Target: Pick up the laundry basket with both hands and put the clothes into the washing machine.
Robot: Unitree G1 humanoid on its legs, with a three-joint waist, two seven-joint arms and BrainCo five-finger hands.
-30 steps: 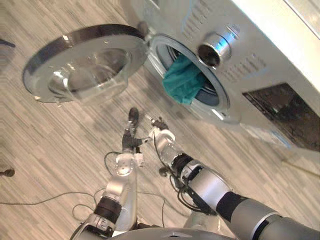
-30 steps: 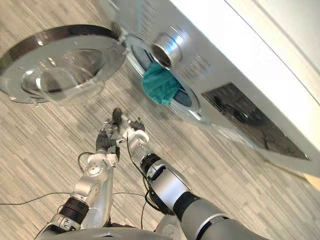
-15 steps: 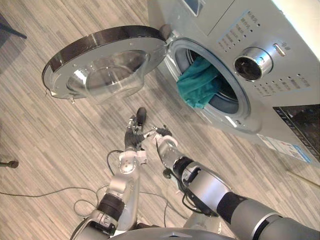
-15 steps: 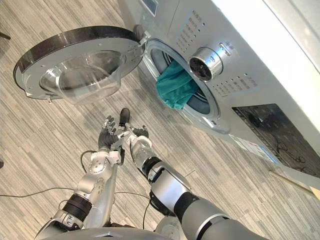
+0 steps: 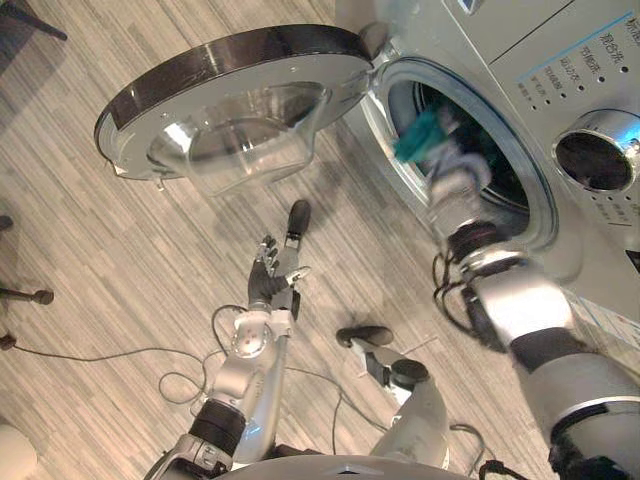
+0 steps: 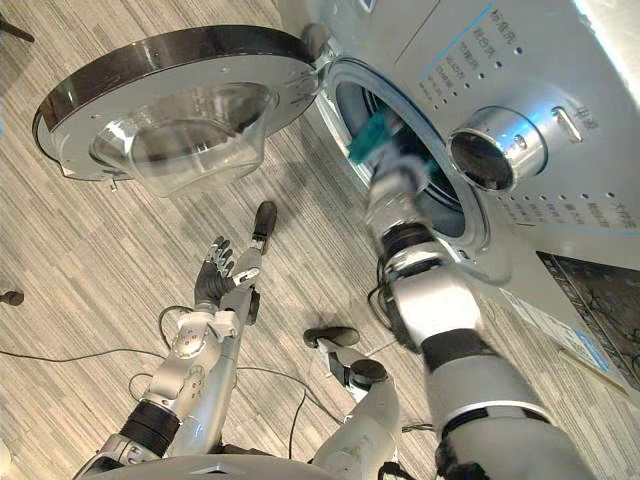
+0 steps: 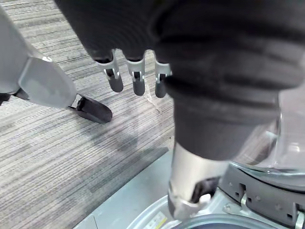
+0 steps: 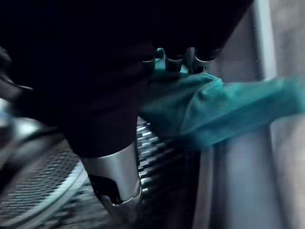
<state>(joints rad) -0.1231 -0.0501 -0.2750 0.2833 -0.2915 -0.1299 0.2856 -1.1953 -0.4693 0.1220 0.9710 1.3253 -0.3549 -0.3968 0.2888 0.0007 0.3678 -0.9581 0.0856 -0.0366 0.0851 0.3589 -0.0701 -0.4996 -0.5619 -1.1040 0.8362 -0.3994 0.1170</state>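
Note:
The silver washing machine (image 5: 545, 75) stands at the upper right with its round door (image 5: 235, 95) swung wide open. A teal cloth (image 5: 423, 135) lies in the mouth of the drum (image 5: 505, 190). My right hand (image 5: 457, 190) reaches into that opening. In the right wrist view its fingers (image 8: 175, 58) lie straight against the teal cloth (image 8: 209, 114), with the thumb (image 8: 116, 179) held apart, so the hand is open. My left hand (image 5: 275, 278) hovers over the floor below the door, its fingers (image 7: 135, 80) straight and holding nothing.
The door's glass bowl (image 5: 245, 140) bulges out beside the left hand. A chrome control knob (image 5: 597, 158) sits on the machine's panel to the right of the drum. A dark stand foot (image 5: 38, 297) rests on the wood-grain floor (image 5: 120, 250) at the far left.
My right arm has risen from beside the left hand into the drum opening. The teal cloth that hung out over the rim now sits further in. The camera has also shifted.

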